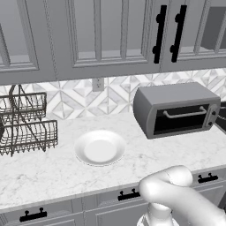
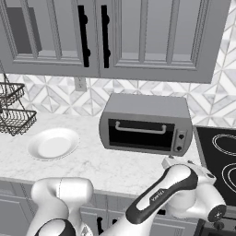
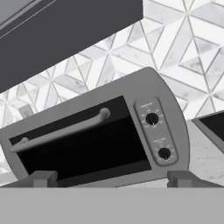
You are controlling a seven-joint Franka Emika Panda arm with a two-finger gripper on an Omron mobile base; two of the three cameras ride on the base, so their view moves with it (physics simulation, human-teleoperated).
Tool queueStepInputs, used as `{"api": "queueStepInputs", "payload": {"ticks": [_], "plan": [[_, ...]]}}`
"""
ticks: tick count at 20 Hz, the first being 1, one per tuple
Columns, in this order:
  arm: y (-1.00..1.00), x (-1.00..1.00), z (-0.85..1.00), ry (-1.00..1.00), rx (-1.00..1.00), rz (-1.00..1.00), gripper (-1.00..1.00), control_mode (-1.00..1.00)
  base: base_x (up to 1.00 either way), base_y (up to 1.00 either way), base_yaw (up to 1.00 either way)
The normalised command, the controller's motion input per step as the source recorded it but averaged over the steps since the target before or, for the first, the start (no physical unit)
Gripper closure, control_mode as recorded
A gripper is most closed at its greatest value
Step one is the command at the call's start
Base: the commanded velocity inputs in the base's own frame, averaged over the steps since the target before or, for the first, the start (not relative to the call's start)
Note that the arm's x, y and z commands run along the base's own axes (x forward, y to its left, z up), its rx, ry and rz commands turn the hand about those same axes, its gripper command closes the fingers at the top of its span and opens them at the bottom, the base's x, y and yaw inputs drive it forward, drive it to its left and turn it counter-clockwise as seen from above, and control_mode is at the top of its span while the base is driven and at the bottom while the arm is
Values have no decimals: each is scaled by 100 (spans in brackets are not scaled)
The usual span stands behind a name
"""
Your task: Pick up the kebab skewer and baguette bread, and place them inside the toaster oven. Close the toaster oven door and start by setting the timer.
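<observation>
The grey toaster oven (image 1: 176, 95) (image 2: 145, 108) (image 3: 175, 109) stands on the marble counter against the tiled wall. Its dark glass toaster oven door (image 1: 181, 123) (image 2: 138, 137) (image 3: 87, 153) is closed, with the pale bar handle (image 3: 61, 131) along its top edge. Two round knobs (image 3: 152, 118) sit one above the other on its right panel. My gripper (image 3: 113, 180) is open wide in front of the door's lower edge, apart from it, with nothing between its fingertips (image 3: 41, 178). The kebab skewer and the baguette bread are out of view.
An empty white plate (image 1: 99, 148) (image 2: 53, 144) lies left of the oven. A wire dish rack (image 1: 26, 126) (image 2: 16, 117) stands at the far left. A black cooktop (image 2: 219, 156) (image 3: 214, 124) borders the oven's right. Wall cabinets (image 1: 110, 31) hang overhead.
</observation>
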Motion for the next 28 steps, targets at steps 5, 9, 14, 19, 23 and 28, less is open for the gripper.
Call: {"api": "queueStepInputs", "payload": {"ticks": [5, 9, 14, 19, 23, 28], "plan": [[14, 29, -8, 2, -1, 0, -100, -100, 0, 0, 0], [9, 44, -23, 0, -4, 0, -100, -100, 0, 0, 0], [-7, 32, -24, -3, -5, -1, -100, -100, 0, 0, 0], [-18, 21, -21, -3, -6, -1, -100, -100, 0, 0, 0], [-3, 11, -24, -1, -11, -1, -100, -100, 0, 0, 0], [0, 14, -1, 0, -5, -4, -100, -100, 0, 0, 0]]}}
